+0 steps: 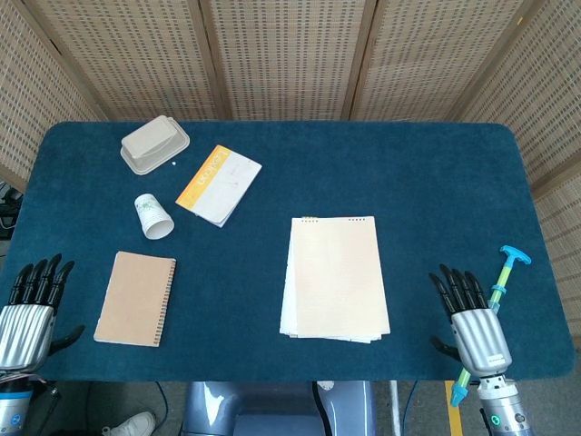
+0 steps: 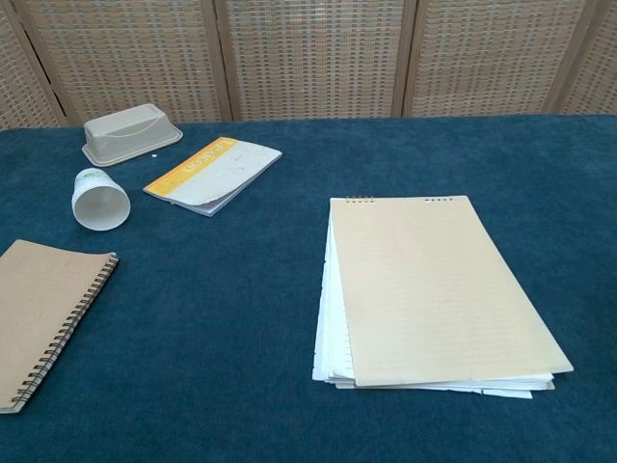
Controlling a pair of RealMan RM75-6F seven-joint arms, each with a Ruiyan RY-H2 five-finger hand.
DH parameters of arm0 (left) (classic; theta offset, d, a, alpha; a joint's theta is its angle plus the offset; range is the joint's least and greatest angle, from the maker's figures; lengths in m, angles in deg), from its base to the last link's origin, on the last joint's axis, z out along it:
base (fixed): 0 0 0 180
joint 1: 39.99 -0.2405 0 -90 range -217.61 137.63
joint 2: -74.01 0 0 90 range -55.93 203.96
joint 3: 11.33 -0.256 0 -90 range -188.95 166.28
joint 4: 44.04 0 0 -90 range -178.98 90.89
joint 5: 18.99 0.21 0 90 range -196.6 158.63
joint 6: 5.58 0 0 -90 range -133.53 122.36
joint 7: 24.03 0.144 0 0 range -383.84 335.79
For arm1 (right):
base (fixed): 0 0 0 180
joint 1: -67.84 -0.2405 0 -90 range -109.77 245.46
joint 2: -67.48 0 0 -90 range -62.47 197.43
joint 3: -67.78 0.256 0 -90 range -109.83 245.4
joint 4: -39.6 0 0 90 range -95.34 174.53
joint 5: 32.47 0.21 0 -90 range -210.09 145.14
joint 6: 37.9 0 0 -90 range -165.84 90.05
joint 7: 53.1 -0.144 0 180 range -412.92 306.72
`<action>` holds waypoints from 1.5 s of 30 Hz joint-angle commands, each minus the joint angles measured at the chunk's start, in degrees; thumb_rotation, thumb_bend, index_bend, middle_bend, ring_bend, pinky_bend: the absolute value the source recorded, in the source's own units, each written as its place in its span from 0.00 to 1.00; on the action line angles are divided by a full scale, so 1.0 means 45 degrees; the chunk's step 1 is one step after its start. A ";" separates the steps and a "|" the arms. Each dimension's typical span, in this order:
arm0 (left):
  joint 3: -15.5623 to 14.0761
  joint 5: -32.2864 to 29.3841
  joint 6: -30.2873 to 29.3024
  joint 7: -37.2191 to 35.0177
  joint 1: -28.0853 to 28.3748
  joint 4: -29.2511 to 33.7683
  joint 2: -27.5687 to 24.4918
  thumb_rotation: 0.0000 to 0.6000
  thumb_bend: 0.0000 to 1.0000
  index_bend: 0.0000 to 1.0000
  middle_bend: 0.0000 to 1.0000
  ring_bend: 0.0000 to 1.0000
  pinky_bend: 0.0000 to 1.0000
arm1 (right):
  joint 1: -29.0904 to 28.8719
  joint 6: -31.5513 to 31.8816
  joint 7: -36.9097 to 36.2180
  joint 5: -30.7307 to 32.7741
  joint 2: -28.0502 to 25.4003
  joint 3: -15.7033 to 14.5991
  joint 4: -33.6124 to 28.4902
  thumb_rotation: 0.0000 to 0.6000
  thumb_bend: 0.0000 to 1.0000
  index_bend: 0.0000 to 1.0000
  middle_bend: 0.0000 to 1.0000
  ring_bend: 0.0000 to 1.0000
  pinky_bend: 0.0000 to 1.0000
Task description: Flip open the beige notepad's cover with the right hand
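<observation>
From the head view I see the beige notepad (image 1: 337, 276) lying flat on the blue counter (image 1: 418, 173), a little right of centre, cover closed, binding edge at the far side. White loose sheets stick out beneath it along its left and near edges. My right hand (image 1: 470, 312) sits at the near right edge of the counter, back upward, fingers (image 1: 458, 283) straight, spread slightly apart and pointing away from me, holding nothing. It is to the right of the notepad, level with the pad's near half, not touching it; bare counter lies between them. A green and blue plastic tool (image 1: 490, 300) shows just beside the right hand on its outer side; I cannot tell whether they touch. My left hand (image 1: 30, 309) is at the near left corner, fingers likewise extended and apart, empty, well apart from the notepad. Beside it lies a brown spiral notebook (image 1: 136, 298), closed, spiral on its right side. Farther back on the left: a white paper cup (image 1: 153, 216) on its side, an orange-edged booklet (image 1: 219, 184), and a beige tray (image 1: 155, 143) near the far left corner. The chest view shows the notepad (image 2: 436, 287) and those left-side items, but neither hand appears in it.
</observation>
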 commanded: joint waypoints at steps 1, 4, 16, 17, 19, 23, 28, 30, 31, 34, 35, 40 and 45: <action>0.0002 -0.0048 0.0053 0.0019 0.0016 0.0001 0.0000 1.00 0.14 0.00 0.00 0.00 0.04 | -0.0012 -0.0049 0.0041 -0.0056 0.0042 -0.0049 -0.0035 1.00 0.21 0.05 0.00 0.00 0.00; 0.0014 -0.0054 0.0041 -0.0055 0.0017 0.0017 -0.0028 1.00 0.14 0.00 0.00 0.00 0.04 | -0.0028 -0.0141 0.0087 -0.0075 0.0087 -0.0105 -0.0070 1.00 0.21 0.05 0.00 0.00 0.00; -0.0002 -0.0076 0.0122 0.0012 0.0047 0.0006 -0.0010 1.00 0.14 0.00 0.00 0.00 0.04 | -0.0555 -0.1349 0.0307 -0.0811 0.1466 -0.0726 0.0245 1.00 0.23 0.07 0.00 0.00 0.00; -0.0004 -0.0069 0.0114 0.0017 0.0045 0.0007 -0.0006 1.00 0.14 0.00 0.00 0.00 0.04 | -0.0587 -0.1423 0.0418 -0.0819 0.1584 -0.0728 0.0258 1.00 0.25 0.07 0.00 0.00 0.00; -0.0002 -0.0053 0.0092 0.0009 0.0041 0.0014 -0.0008 1.00 0.14 0.00 0.00 0.00 0.04 | -0.0672 -0.1600 0.0674 -0.0840 0.1902 -0.0722 0.0286 1.00 0.30 0.08 0.00 0.00 0.00; 0.0013 -0.0051 0.0052 -0.0041 0.0031 0.0001 -0.0012 1.00 0.14 0.00 0.00 0.00 0.04 | -0.0815 -0.1887 0.0987 -0.0819 0.2479 -0.0689 0.0352 1.00 0.33 0.08 0.00 0.00 0.00; 0.0036 -0.0080 0.0039 -0.0166 0.0032 -0.0014 -0.0050 1.00 0.14 0.00 0.00 0.00 0.04 | -0.1057 -0.2410 0.1444 -0.0493 0.3369 -0.0517 0.0555 1.00 0.38 0.08 0.00 0.00 0.00; 0.0045 -0.0087 0.0037 -0.0194 0.0036 -0.0015 -0.0061 1.00 0.14 0.00 0.00 0.00 0.04 | -0.1131 -0.2591 0.1524 -0.0315 0.3575 -0.0446 0.0663 1.00 0.42 0.08 0.00 0.00 0.00; 0.0046 -0.0093 0.0037 -0.0200 0.0035 -0.0017 -0.0067 1.00 0.14 0.00 0.00 0.00 0.04 | -0.1169 -0.2687 0.1552 -0.0208 0.3673 -0.0404 0.0740 1.00 0.43 0.08 0.00 0.00 0.00; 0.0061 -0.0107 0.0016 -0.0210 0.0029 -0.0018 -0.0075 1.00 0.14 0.00 0.00 0.00 0.04 | -0.1283 -0.2990 0.1572 0.0234 0.4000 -0.0230 0.1113 1.00 0.43 0.08 0.00 0.00 0.00; 0.0065 -0.0108 0.0011 -0.0205 0.0028 -0.0016 -0.0077 1.00 0.14 0.00 0.00 0.00 0.04 | -0.1314 -0.3052 0.1549 0.0335 0.4081 -0.0184 0.1232 1.00 0.43 0.08 0.00 0.00 0.00; 0.0050 -0.0089 0.0032 -0.0150 0.0039 -0.0011 -0.0057 1.00 0.14 0.00 0.00 0.00 0.04 | -0.1481 -0.3366 0.1340 0.0900 0.4398 0.0053 0.1827 1.00 0.43 0.08 0.00 0.00 0.00; 0.0064 -0.0108 0.0032 -0.0070 0.0044 -0.0034 -0.0020 1.00 0.14 0.00 0.00 0.00 0.04 | -0.1654 -0.3776 0.1011 0.1516 0.4672 0.0170 0.2466 1.00 0.43 0.08 0.00 0.00 0.00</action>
